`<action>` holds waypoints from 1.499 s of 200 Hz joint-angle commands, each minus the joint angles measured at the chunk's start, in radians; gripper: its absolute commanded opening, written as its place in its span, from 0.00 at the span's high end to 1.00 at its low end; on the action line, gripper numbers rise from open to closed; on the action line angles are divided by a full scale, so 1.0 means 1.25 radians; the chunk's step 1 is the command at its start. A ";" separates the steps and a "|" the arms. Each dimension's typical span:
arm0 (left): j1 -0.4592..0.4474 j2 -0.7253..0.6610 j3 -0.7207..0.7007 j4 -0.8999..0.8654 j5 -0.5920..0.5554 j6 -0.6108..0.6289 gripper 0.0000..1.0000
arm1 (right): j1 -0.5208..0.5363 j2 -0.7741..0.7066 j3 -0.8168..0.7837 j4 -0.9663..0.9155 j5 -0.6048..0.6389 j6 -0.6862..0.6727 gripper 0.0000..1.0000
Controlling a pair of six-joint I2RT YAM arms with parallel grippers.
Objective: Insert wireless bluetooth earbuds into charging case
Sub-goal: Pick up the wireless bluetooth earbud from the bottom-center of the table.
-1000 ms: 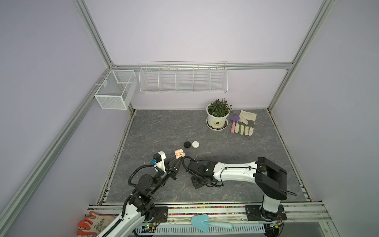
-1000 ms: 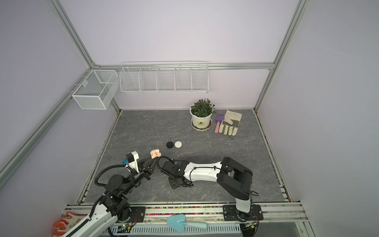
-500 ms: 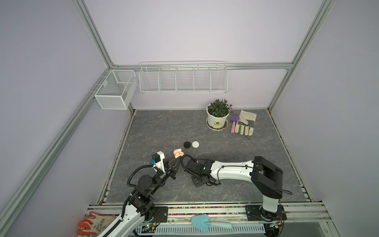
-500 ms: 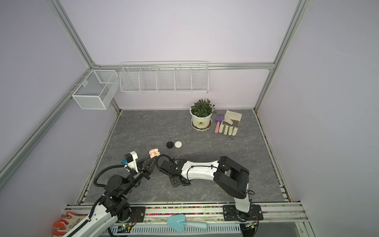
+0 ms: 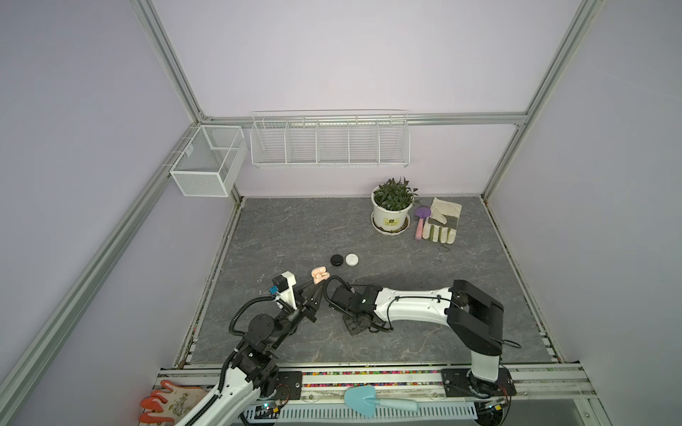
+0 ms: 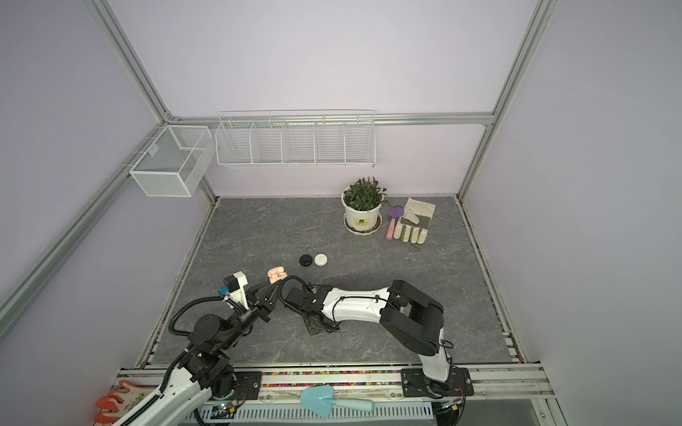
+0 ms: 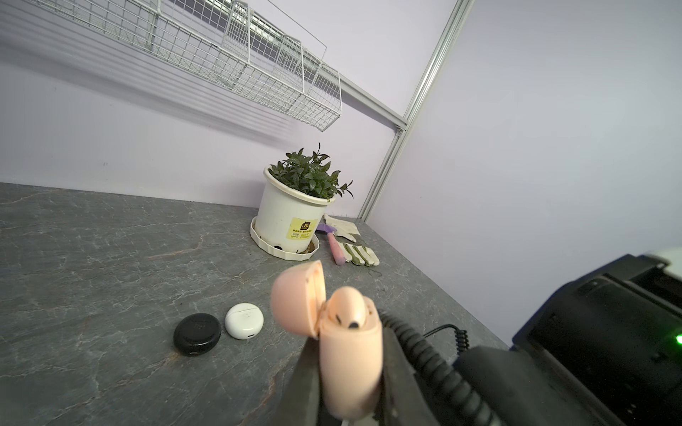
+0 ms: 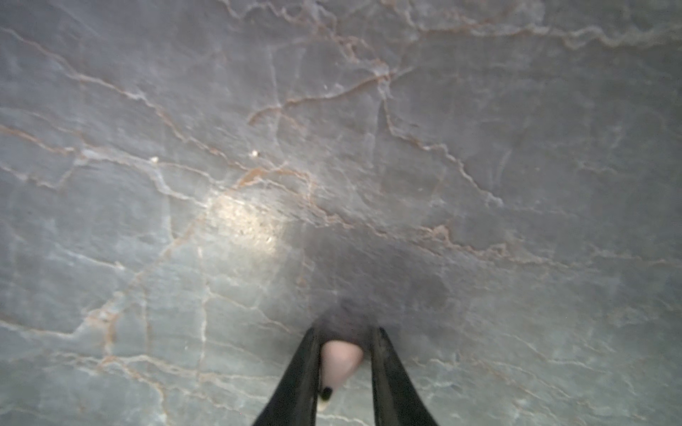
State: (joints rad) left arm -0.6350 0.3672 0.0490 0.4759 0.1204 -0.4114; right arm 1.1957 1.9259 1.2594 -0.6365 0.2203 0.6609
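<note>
Left tool (image 7: 350,350) clamped on open pink case (image 7: 348,376), one bud (image 7: 348,308) seated; right tool (image 8: 345,332) narrow around second bud (image 8: 339,361), grip unclear

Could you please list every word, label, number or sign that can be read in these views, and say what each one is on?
No text here is legible.
The yellow label on the white plant pot: dark print and a logo, too small to read.
The black round case: a faint mark on its lid, unreadable.
The pink charging case: no print visible.
</note>
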 commanded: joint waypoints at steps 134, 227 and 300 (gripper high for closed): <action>0.000 0.042 0.018 0.058 0.022 -0.011 1.00 | -0.004 -0.048 -0.024 -0.036 0.069 0.027 0.77; 0.000 0.208 0.025 0.273 0.030 -0.030 1.00 | -0.051 -0.196 -0.073 -0.055 0.151 0.025 0.77; 0.000 0.316 0.051 0.442 0.100 0.025 1.00 | -0.065 -0.356 0.062 -0.200 0.293 -0.043 0.77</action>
State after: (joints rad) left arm -0.6350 0.7273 0.0639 0.9047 0.1951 -0.4198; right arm 1.1141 1.5410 1.2510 -0.7952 0.4885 0.6456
